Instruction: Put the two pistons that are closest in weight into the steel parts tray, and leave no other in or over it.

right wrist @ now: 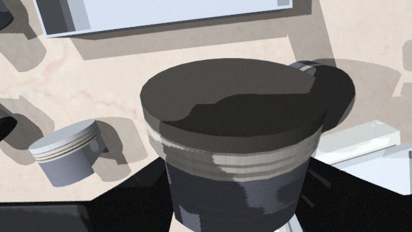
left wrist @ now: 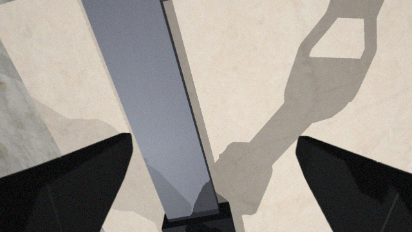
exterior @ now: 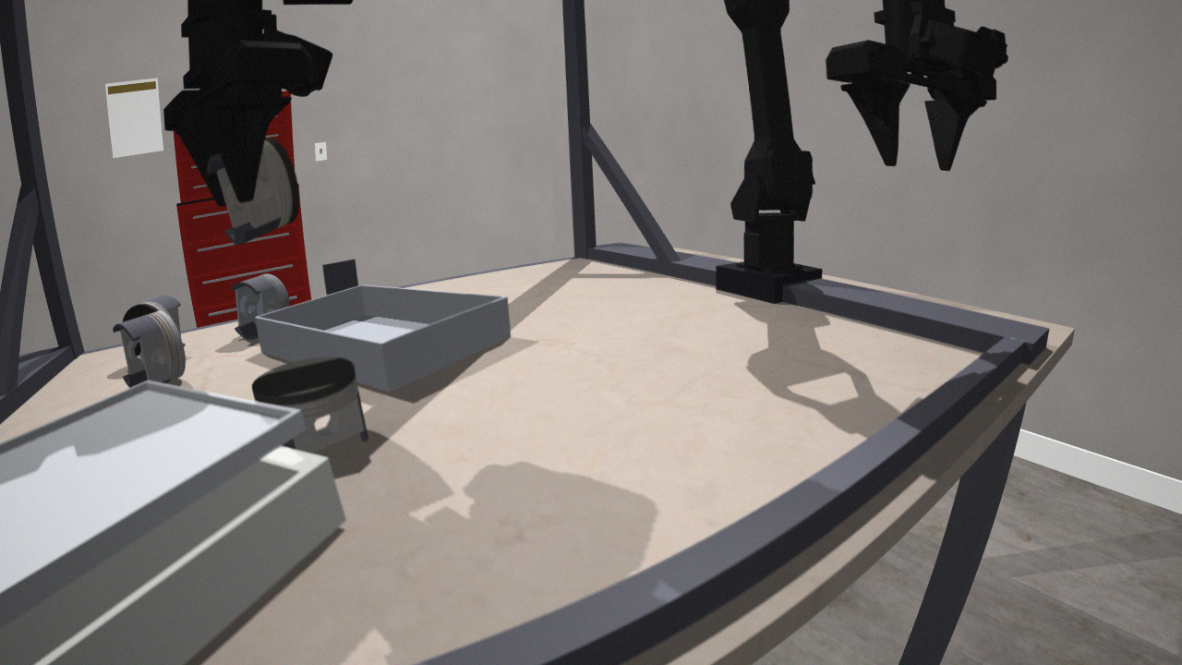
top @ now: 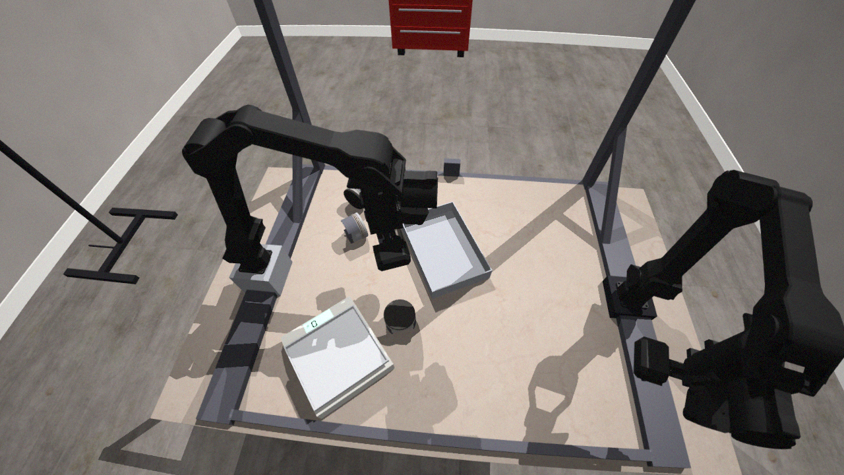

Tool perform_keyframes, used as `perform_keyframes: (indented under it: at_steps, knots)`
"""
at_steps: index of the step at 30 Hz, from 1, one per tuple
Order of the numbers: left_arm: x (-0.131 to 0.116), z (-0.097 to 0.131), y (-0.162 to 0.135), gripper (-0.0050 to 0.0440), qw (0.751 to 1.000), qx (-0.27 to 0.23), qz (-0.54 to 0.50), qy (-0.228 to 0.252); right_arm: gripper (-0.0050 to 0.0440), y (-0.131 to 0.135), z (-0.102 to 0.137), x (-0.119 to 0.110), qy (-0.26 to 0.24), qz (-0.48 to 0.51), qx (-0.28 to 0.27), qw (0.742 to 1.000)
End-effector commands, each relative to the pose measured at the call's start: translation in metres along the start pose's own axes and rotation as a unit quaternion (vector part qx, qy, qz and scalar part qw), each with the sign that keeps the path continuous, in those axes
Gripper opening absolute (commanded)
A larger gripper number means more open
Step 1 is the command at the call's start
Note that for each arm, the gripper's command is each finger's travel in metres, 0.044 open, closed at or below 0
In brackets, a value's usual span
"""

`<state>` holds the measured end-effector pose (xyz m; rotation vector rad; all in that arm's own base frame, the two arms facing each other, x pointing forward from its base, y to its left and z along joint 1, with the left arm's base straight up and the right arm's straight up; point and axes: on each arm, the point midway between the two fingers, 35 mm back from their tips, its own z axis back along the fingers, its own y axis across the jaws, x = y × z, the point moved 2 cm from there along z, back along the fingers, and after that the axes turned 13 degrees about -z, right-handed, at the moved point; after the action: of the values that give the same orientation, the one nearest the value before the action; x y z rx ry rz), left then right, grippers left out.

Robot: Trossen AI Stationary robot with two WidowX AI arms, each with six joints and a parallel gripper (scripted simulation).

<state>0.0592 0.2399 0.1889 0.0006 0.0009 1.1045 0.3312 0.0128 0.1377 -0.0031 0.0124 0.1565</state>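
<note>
My right gripper [right wrist: 228,154] is shut on a dark-crowned piston [right wrist: 239,167] [exterior: 268,194], held in the air beside the steel tray [top: 481,254] [exterior: 441,340] [right wrist: 180,13]. The tray shows no piston inside. One piston [top: 354,227] [exterior: 165,347] [right wrist: 65,154] lies on its side; another [top: 353,198] [right wrist: 6,126] lies behind it. A third [exterior: 262,299] lies near the tray's far end, hidden by the arm in the top view. An upright piston [top: 399,314] [exterior: 309,401] [right wrist: 339,91] stands by the scale. My left gripper [exterior: 917,167] [left wrist: 215,143] is open and empty.
The scale [top: 336,360] [exterior: 124,446] [right wrist: 376,171] has a bare platform and its display reads 0. The frame's front bar [top: 436,439] runs along the table's near edge. A small dark block [top: 451,167] stands at the back edge. My right arm spans the left of the top view.
</note>
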Motion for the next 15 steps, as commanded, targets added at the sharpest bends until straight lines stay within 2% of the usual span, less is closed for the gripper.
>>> perform_keyframes:
  at_steps: [1, 15]
  knots:
    - [0.003, 0.005, 0.001, 0.04, 1.0, 0.001, -0.001, -0.009, 0.0158, 0.012, 0.012, 0.014, -0.019, 0.003, -0.002, 1.0]
    - [0.003, 0.005, 0.001, 0.04, 1.0, 0.001, -0.001, -0.009, 0.0158, 0.068, 0.013, 0.056, -0.02, 0.003, 0.0, 1.0]
